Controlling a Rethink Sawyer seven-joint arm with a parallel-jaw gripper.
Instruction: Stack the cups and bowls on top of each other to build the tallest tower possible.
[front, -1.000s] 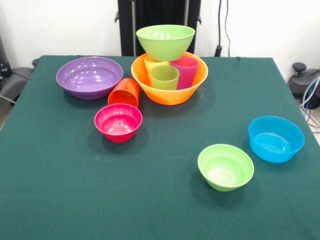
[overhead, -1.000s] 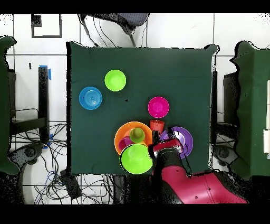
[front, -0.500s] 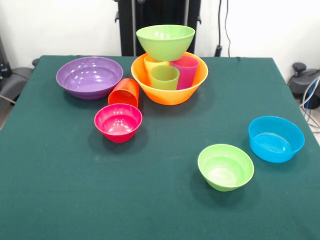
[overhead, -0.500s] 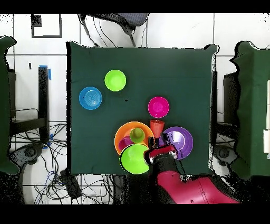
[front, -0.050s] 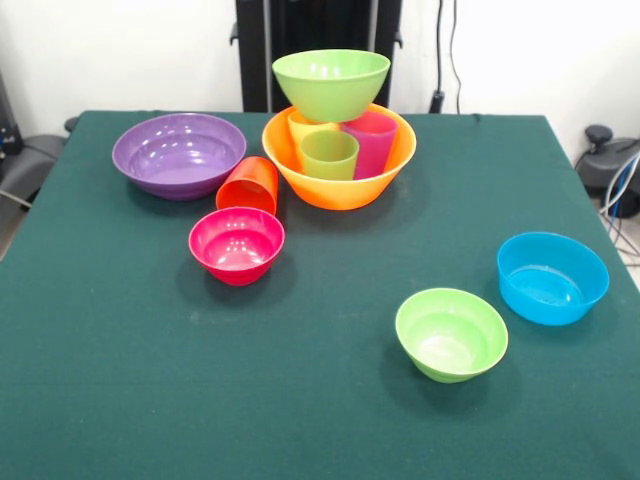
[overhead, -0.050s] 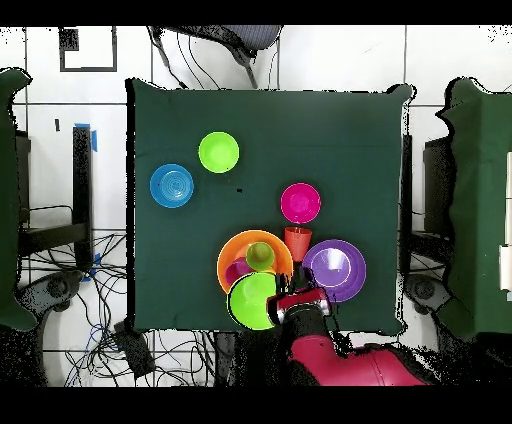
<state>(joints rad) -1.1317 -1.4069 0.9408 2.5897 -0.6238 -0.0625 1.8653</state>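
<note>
Green cloth is covering the table (front, -0.050s: 120, 400), and at its robot-side edge the tower (front, -0.050s: 335, 125) is standing: a large orange bowl (front, -0.050s: 338, 183) holding yellow (front, -0.050s: 298, 126), light green (front, -0.050s: 329, 154) and magenta (front, -0.050s: 373, 142) tumblers, with the large light-green bowl (front, -0.050s: 331, 83) sitting on their rims. That top bowl is resting off-centre on uneven rims, so I judge a nudge from the arm could tip it off; the gripper (overhead, -0.050s: 300, 307) is hanging just beside it overhead, and its fingers stand wide open. No writing or brand is showing.
</note>
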